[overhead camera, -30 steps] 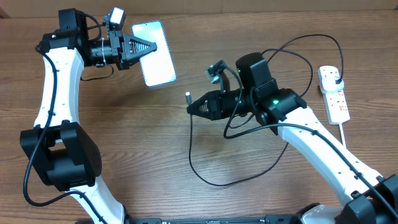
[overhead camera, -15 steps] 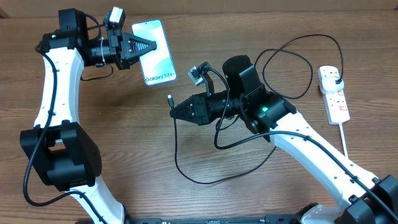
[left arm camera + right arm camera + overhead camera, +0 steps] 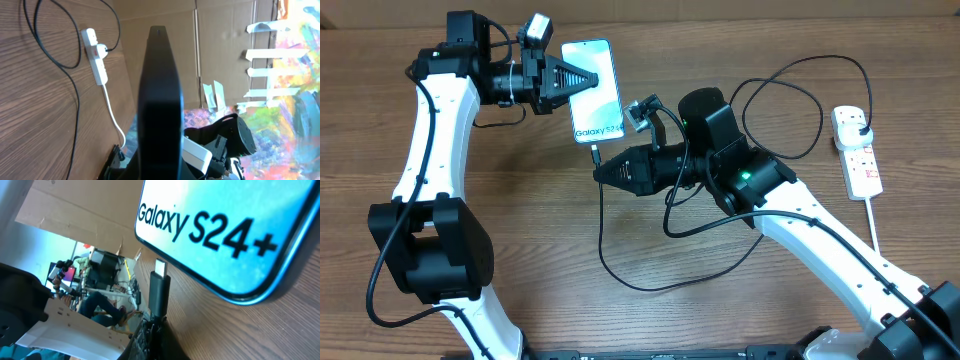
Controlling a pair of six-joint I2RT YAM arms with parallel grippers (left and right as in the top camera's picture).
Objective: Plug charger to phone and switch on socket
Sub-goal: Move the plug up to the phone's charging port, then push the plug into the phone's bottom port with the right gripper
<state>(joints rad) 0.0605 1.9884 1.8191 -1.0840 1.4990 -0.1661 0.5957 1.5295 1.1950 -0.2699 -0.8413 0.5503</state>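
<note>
One phone (image 3: 601,92) is clamped by the left gripper (image 3: 588,80). One charger (image 3: 601,235) is pinched at its tip by the right gripper (image 3: 602,171), just beside the phone's edge.

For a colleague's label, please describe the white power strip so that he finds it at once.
On the brown wooden table, look at the right edge of the overhead view. There lies a small white rectangular power strip with red markings and a thick white cord leaving its lower end. Its neighbour is a thin black cable; only the strip is white and boxy.
</note>
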